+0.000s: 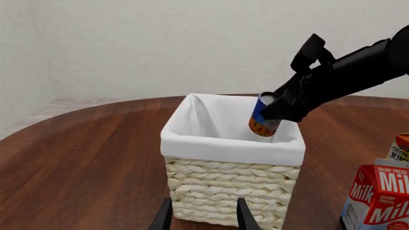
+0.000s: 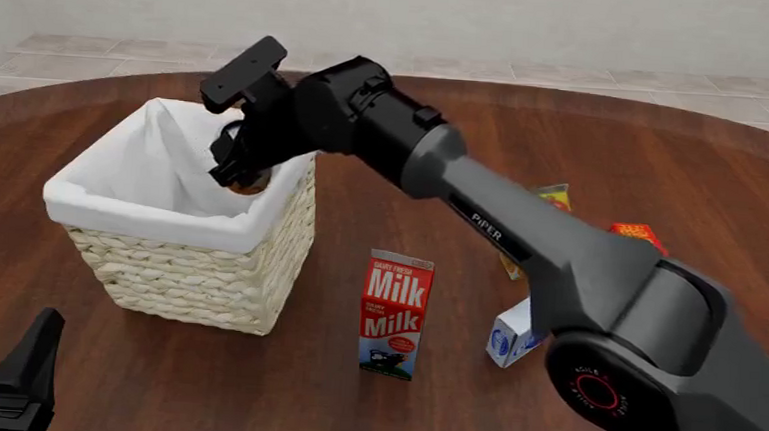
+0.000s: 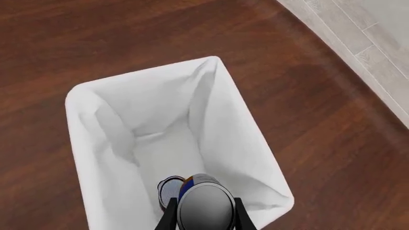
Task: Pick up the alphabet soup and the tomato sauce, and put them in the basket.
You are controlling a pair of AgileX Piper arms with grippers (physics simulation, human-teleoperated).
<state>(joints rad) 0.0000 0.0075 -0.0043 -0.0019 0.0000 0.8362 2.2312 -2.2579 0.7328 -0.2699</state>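
Alphabet soup (image 1: 263,115): clamped in the right gripper (image 2: 243,175) fingers, over the basket (image 1: 230,143) opening, just inside its rim.
Axis: tilted, top up.
Another can (image 3: 168,190): on the basket floor, identity unclear.
Left gripper (image 1: 203,214): low beside the basket, fingers spread, empty.
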